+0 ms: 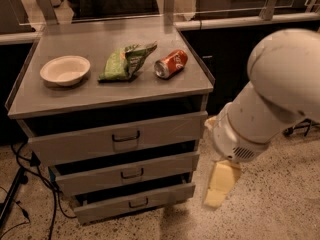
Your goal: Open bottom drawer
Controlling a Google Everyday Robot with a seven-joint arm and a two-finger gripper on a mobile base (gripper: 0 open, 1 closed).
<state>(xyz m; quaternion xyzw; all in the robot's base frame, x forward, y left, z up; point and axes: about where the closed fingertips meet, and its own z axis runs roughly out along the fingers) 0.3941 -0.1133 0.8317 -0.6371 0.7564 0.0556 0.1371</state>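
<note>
The bottom drawer (165, 195) is grey, with a dark handle (138, 203). The cream-yellow pincer (220, 185) hangs below the grey surface's (150, 91) front right corner, over speckled floor (280, 204). On the surface are a white bowl (65, 70), a green bag (125, 63) and a red can (171, 64).

There was one grey cabinet (100, 91). It had three drawers: one top drawer (75, 145), one middle drawer (167, 165) and one bottom drawer (167, 194). There were three dark handles (125, 136), one on each drawer. On top there were three things: one white bowl (65, 70), one green snack bag (125, 62) and one red soda can (171, 64). There was one white robot arm (270, 99) with one gripper (220, 184), which hung low, just to the right of the cabinet, near the bottom drawer.
</note>
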